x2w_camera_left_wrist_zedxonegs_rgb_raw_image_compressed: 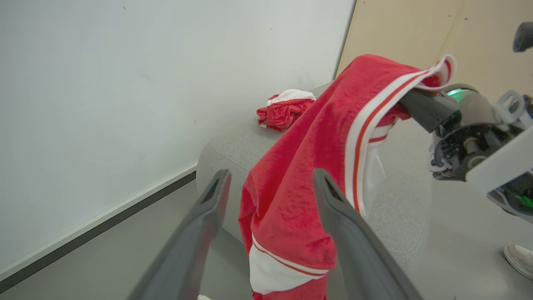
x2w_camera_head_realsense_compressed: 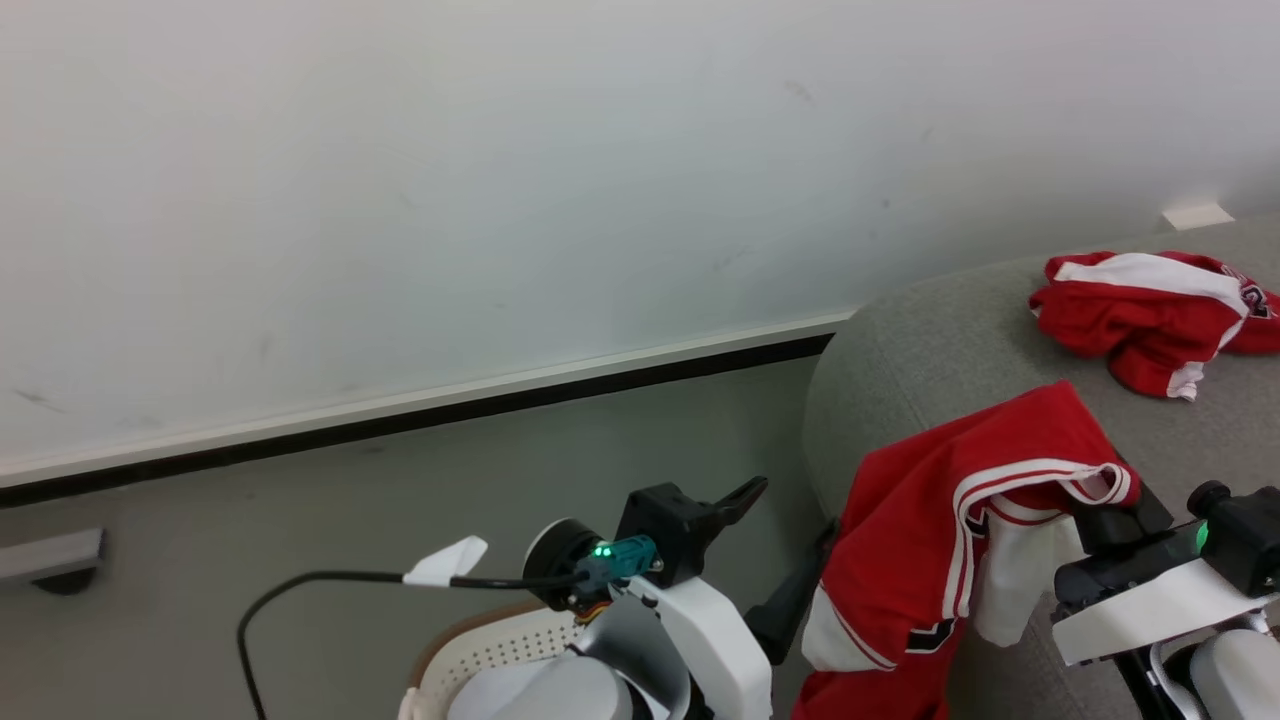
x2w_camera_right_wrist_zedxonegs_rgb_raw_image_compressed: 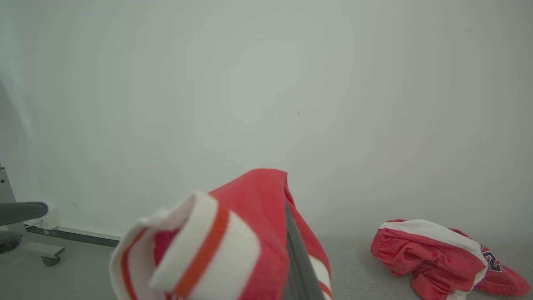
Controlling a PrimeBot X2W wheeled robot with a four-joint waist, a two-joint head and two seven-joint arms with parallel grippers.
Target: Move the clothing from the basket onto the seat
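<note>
Nearest: basket (x2w_camera_head_realsense_compressed: 480, 655), partly hidden beneath left arm. Left gripper (x2w_camera_left_wrist_zedxonegs_rgb_raw_image_compressed: 270, 183) spread wide, empty, beside hanging jersey (x2w_camera_head_realsense_compressed: 930, 540). Right gripper (x2w_camera_head_realsense_compressed: 1110, 515) pinched on jersey's striped trim, over sofa (x2w_camera_head_realsense_compressed: 930, 360) front edge. Farthest: crumpled garment (x2w_camera_head_realsense_compressed: 1150, 315) toward sofa's back edge.

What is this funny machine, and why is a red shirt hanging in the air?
It is a robot with two arms, and each arm ends in a gripper. One picture comes from a camera on its head, the other two from cameras on its wrists. The right gripper is shut on a red garment, holding it up beside the grey sofa. The left gripper is open and holds nothing. Another red garment already lies on the sofa. The white basket sits low by the robot.
</note>
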